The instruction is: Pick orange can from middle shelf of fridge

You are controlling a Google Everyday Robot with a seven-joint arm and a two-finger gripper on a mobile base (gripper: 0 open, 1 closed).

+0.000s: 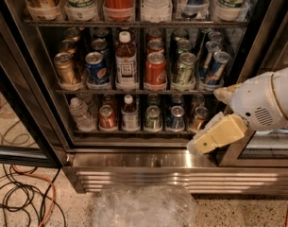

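The orange can (67, 69) stands at the far left front of the middle shelf (134, 91), coppery gold with a silver top, with more cans behind it. To its right stand a blue Pepsi can (95, 67), a brown bottle (126, 60), a red can (155, 70) and a green can (183, 70). My gripper (207, 142), cream-coloured on a white arm (264, 103), hangs at the right, in front of the lower right corner of the fridge (143, 160). It is below the middle shelf and far right of the orange can, holding nothing that I can see.
The top shelf (134, 22) holds bottles and a Coca-Cola can. The bottom shelf (134, 132) holds cans and small bottles. Black door frames stand left (25, 103) and right (257, 46). Cables (21, 197) lie on the floor at left, crumpled clear plastic (143, 207) in front.
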